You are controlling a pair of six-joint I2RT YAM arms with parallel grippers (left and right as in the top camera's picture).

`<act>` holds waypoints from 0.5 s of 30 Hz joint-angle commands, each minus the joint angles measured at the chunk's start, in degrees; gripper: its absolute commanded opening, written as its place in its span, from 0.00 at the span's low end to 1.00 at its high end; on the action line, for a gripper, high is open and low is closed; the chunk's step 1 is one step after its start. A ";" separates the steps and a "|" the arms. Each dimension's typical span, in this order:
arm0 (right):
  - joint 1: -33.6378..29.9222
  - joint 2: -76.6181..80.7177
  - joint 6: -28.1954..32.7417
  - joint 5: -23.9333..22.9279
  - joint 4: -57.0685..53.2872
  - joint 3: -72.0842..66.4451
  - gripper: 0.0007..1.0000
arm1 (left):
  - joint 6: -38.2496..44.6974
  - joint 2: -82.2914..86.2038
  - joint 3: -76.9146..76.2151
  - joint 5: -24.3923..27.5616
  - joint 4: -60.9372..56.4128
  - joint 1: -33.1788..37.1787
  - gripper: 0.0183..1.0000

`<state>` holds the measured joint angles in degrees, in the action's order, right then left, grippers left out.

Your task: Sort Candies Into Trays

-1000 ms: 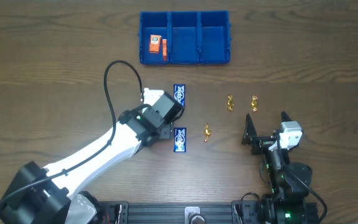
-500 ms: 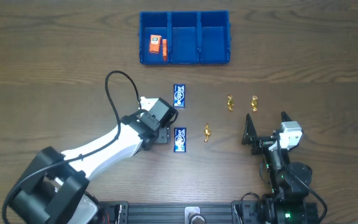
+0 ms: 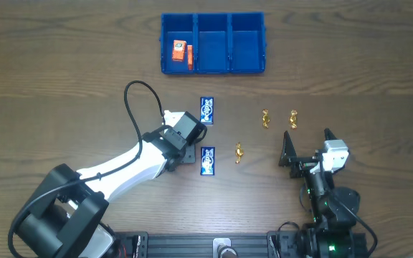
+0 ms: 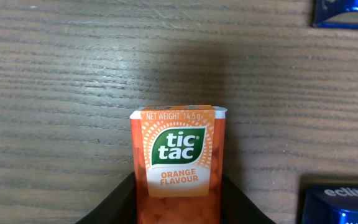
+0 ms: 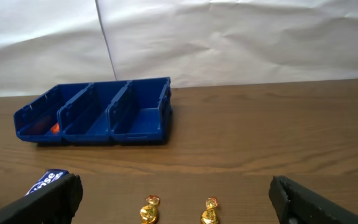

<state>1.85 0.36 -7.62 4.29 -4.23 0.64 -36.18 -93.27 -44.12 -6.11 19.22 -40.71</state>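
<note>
An orange candy box stands between my left gripper's fingers, which press on both its sides just above the wood. In the top view the left gripper hangs to the left of two blue candy packs. Three gold wrapped candies lie to the right. The blue three-bin tray sits at the back, with orange boxes in its left bin. My right gripper stands open near the front right, holding nothing.
The left arm's black cable loops over the table left of the packs. In the right wrist view the tray stands far off before a white backdrop, with two gold candies close by.
The left gripper has moved down toward the table. The right arm has kept still.
</note>
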 commanded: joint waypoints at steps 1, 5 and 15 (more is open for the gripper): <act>0.28 -0.20 0.02 0.11 -0.13 -0.22 1.00 | -1.33 -1.03 -0.83 0.02 0.46 0.24 0.29; 0.28 -0.20 0.02 0.09 -0.13 -0.22 1.00 | -1.29 1.03 -5.27 -2.12 4.63 0.37 0.29; 0.28 -0.20 0.02 0.11 -0.13 -0.20 1.00 | 7.63 -0.70 -39.60 -9.07 22.80 7.43 0.30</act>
<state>1.85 0.36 -7.62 4.32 -4.23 0.64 -33.95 -92.84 -72.64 -11.94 40.34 -36.95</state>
